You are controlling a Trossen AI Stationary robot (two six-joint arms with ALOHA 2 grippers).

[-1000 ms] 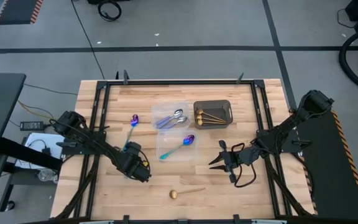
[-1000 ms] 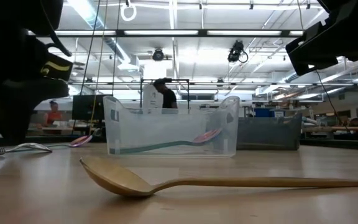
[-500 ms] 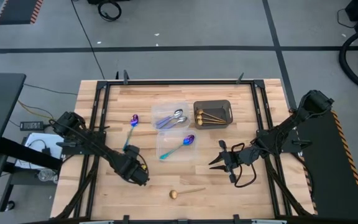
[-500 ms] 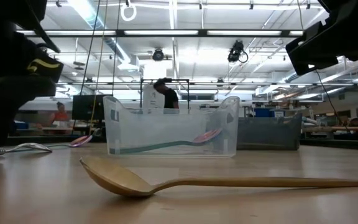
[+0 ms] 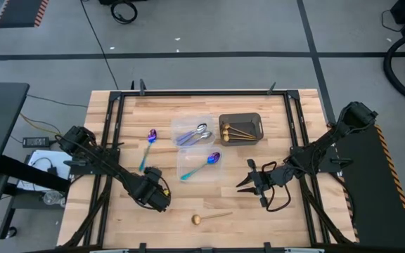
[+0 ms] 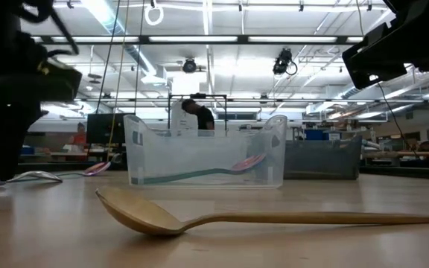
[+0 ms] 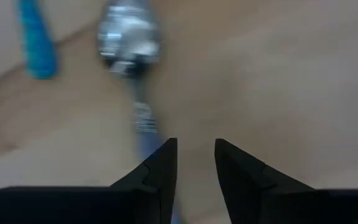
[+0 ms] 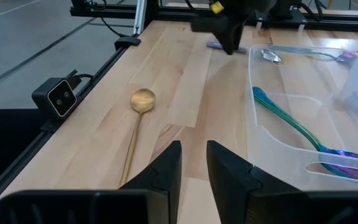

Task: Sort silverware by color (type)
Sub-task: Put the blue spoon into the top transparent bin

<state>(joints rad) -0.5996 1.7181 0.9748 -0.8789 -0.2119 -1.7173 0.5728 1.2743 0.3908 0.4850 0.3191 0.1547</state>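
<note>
1. the left gripper (image 7: 194, 163), fingers slightly apart and empty, hovers over a shiny silver spoon with a pale blue handle (image 7: 131, 56) lying on the wooden table (image 5: 188, 204).
2. to grip well, centre the handle between both fingers before closing.
3. the right gripper (image 5: 243, 183) waits slightly open, beside the clear tubs.

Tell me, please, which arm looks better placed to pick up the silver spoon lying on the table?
Left, probably. The left end effector hangs directly over the silver spoon, fingers slightly parted above its handle. The right end effector waits farther off, beside the clear tub.
</note>
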